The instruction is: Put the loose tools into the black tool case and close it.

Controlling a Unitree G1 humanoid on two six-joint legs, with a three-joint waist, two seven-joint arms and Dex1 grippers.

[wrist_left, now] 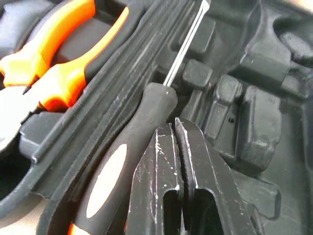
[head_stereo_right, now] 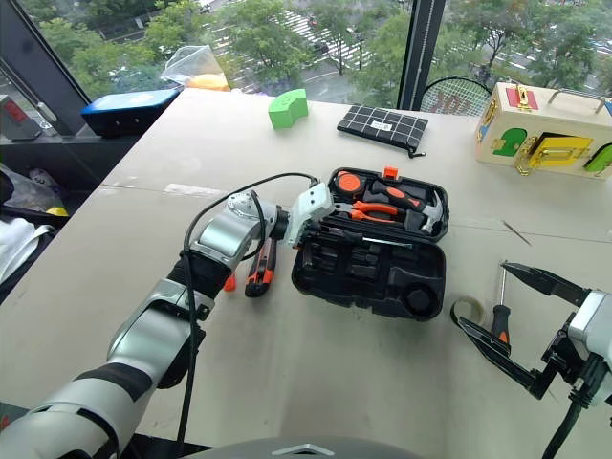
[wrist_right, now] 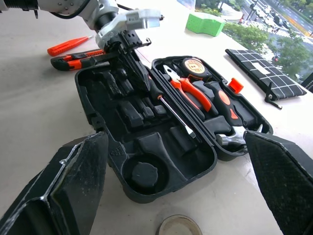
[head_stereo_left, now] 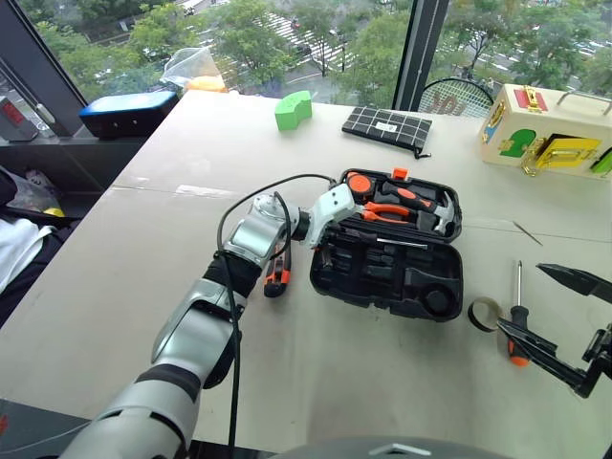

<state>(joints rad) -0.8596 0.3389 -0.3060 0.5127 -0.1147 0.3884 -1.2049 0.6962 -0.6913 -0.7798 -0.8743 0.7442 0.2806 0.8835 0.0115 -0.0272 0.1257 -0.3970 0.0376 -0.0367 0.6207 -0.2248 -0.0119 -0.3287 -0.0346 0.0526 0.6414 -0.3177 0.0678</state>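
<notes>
The black tool case [head_stereo_left: 426, 298] lies open in the middle of the table. One screwdriver [wrist_right: 173, 113] rests inside it along the hinge. My left gripper [wrist_left: 174, 129] is shut and empty, its tips down in the case base right beside that screwdriver's black handle [wrist_left: 142, 122]. On the table left of the case lie the utility knife [wrist_right: 78, 61] and the small orange pointed tool [wrist_right: 68, 45]. A second screwdriver [head_stereo_left: 517, 316] and the tape roll [head_stereo_left: 483, 314] lie right of the case. My right gripper [head_stereo_left: 519, 295] hangs open above them, holding nothing.
Pliers [wrist_right: 188, 90], a hammer and a round tape measure [wrist_right: 194, 65] sit clipped in the lid. At the table's far side are a green block [head_stereo_left: 293, 109], a black checked pouch [head_stereo_left: 387, 124], a wooden latch box [head_stereo_left: 545, 134] and a blue-topped box [head_stereo_left: 129, 110].
</notes>
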